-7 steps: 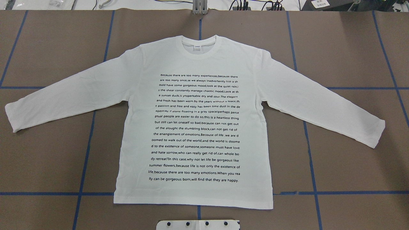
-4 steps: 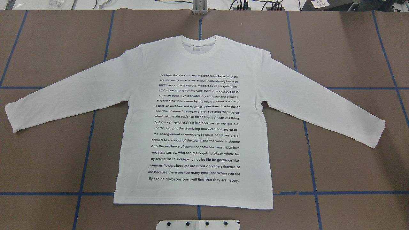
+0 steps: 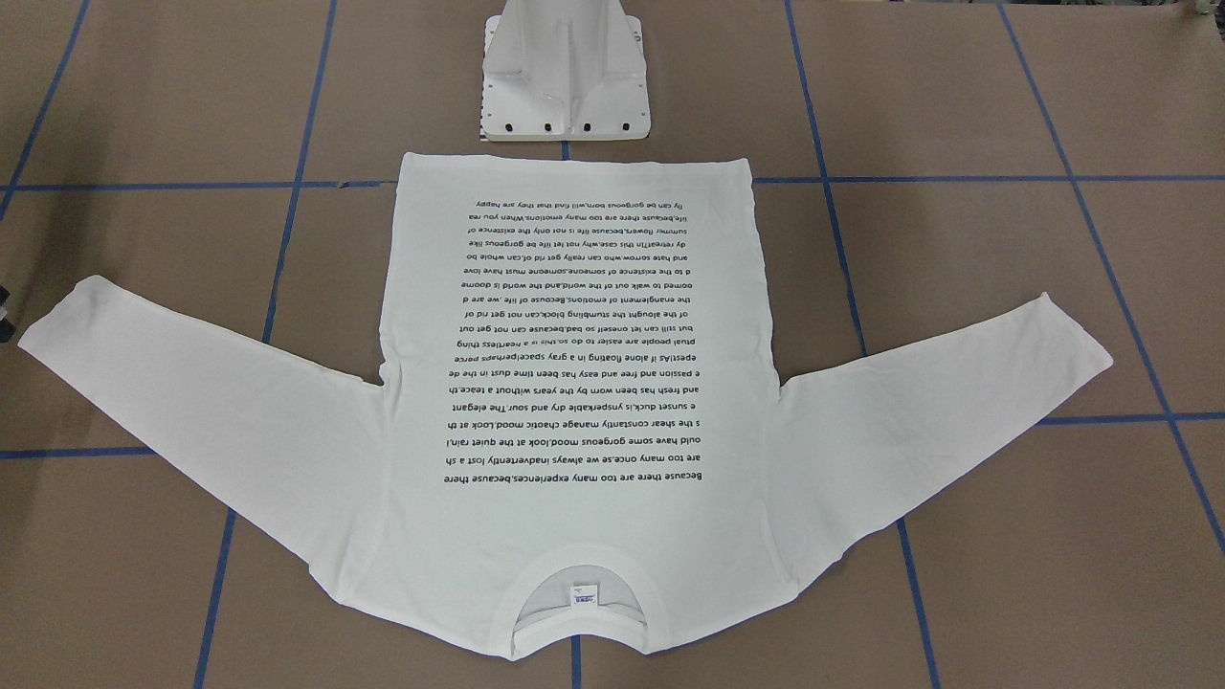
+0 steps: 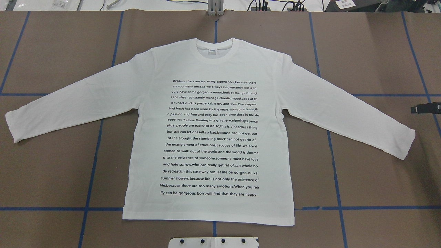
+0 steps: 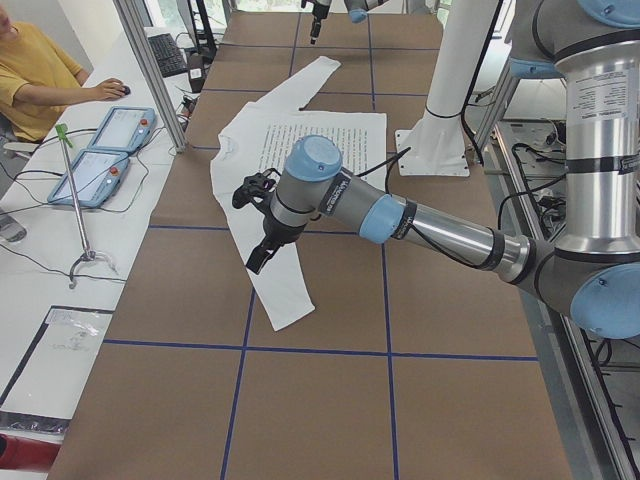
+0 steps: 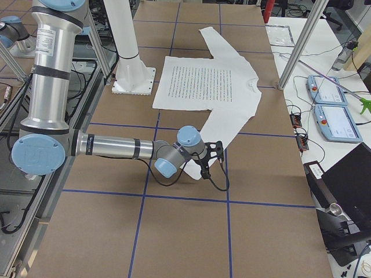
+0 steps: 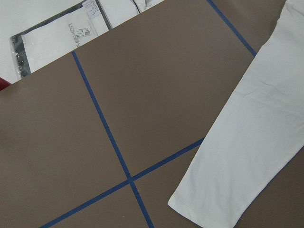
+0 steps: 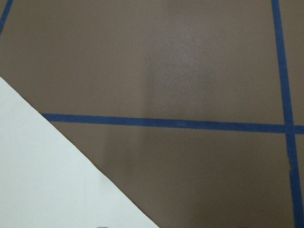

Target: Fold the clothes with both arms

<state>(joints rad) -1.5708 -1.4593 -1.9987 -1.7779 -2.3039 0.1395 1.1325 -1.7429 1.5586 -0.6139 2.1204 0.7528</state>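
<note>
Shirt: The white T-shirt lies flat and print-up in the middle of the table. Its hem is toward the robot-side edge, just short of the pedestal base, and its collar is toward the operators' edge.
Sleeves: The 2 sleeves are spread out. The left sleeve runs toward the left end and the right sleeve toward the right end. Both lie unfolded.
Left gripper: The left gripper points down above the left cuff, apparently clear of the cloth. I cannot tell how its jaws stand.
Right gripper: The right gripper enters at the right end, just beyond the right sleeve and apart from it. Its jaws are open.
Stage: No fold looks made yet, so this is likely the approach for a first sleeve fold.
Handling: The cloth is probably light, soft and limp. It will sag and drag rather than hold its shape, and the 2 layers may slide apart.
Hold: Pinch both layers at an edge, at the cuff or the shoulder seam, 1 gripper per side. Lift low to avoid pulling the body askew.
</note>
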